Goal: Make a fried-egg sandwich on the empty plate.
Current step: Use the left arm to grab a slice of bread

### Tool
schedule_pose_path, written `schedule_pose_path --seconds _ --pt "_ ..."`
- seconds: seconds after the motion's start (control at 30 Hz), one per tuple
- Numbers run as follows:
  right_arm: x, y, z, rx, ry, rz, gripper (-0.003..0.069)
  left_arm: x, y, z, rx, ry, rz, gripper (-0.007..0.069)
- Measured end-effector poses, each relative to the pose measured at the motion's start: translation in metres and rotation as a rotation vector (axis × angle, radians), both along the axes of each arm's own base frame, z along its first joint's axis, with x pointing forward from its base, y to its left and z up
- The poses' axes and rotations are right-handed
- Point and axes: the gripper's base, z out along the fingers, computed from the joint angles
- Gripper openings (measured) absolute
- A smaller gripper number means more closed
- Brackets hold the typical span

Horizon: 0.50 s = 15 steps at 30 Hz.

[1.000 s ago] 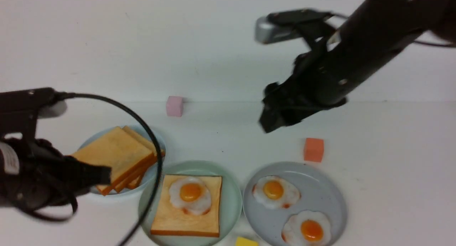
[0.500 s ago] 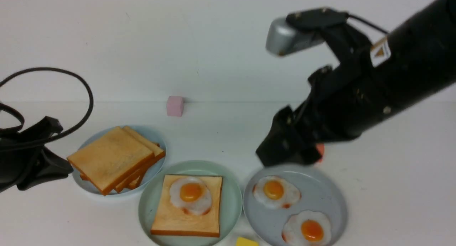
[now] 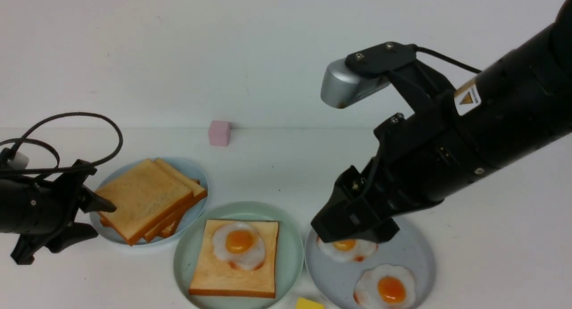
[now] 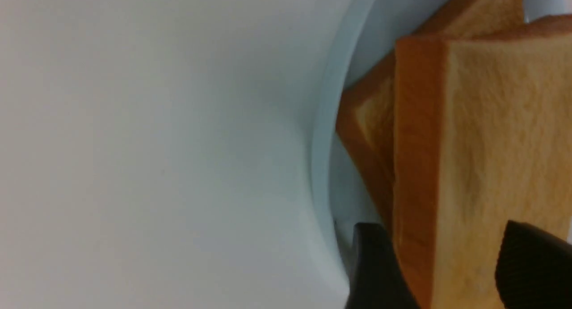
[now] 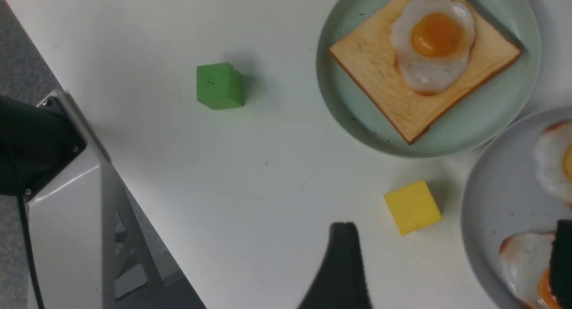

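Over the grey plate, the right gripper hovers, jaws spread wide above an egg. Beside it, the empty plate holds the fried-egg sandwich, which lacks its top slice. Well apart from it, the left gripper has opened around the toast pile edge, so it probably fetches that slice next.

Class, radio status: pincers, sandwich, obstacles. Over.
Left pincer open at toast pile; right pincer open over grey plate. Sandwich on mint plate lacks top slice. Yellow cube beside it, apart.
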Motion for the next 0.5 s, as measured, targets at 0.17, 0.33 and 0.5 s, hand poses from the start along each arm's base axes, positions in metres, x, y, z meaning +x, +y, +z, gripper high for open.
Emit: schedule_pose_path --seconds 0.17,0.33,0.5 --pt "0.000 0.000 0.000 0.000 0.000 0.000 0.0584 0.010 0.000 -0.015 -0.031 -0.042 0.005 0.0375" --pt "-0.001 0.000 0.000 0.005 0.007 0.001 0.0584 0.014 -0.003 -0.017 -0.023 -0.099 -0.055 0.0298" --pt "-0.002 0.001 0.000 0.010 0.019 0.004 0.0584 0.013 -0.004 -0.017 -0.023 -0.098 -0.086 0.0203"
